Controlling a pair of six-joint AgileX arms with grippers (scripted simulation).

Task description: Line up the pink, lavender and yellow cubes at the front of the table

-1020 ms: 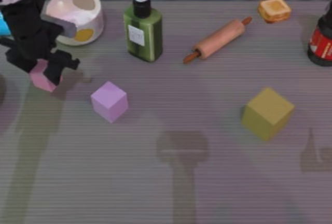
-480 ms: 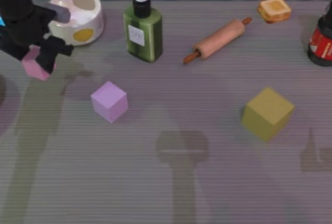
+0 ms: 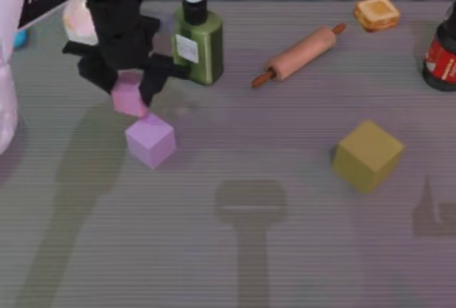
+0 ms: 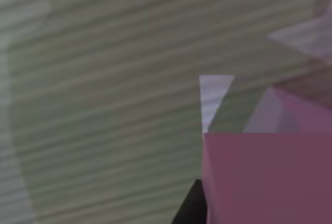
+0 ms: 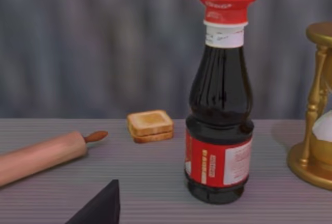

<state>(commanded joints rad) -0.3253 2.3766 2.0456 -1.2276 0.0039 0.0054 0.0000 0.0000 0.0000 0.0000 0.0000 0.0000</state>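
Observation:
My left gripper (image 3: 130,87) is shut on the small pink cube (image 3: 128,100), holding it just behind the lavender cube (image 3: 150,139), left of the table's middle. In the left wrist view the pink cube (image 4: 270,177) fills the near corner, with striped table (image 4: 104,105) beyond it. The large yellow cube (image 3: 367,155) rests alone on the right side. My right gripper (image 5: 106,211) is outside the top view and shows only as a dark wedge in its own wrist view.
Along the back stand a white bowl (image 3: 75,23) partly hidden by my left arm, a green pump bottle (image 3: 196,40), a rolling pin (image 3: 299,55), a toast block (image 3: 376,13) and a soy sauce bottle (image 3: 440,58). A brass hourglass (image 5: 316,146) stands beside that bottle.
My left gripper has carried the pink cube from the far left edge toward the right, ending just behind the lavender cube. The other cubes have not moved.

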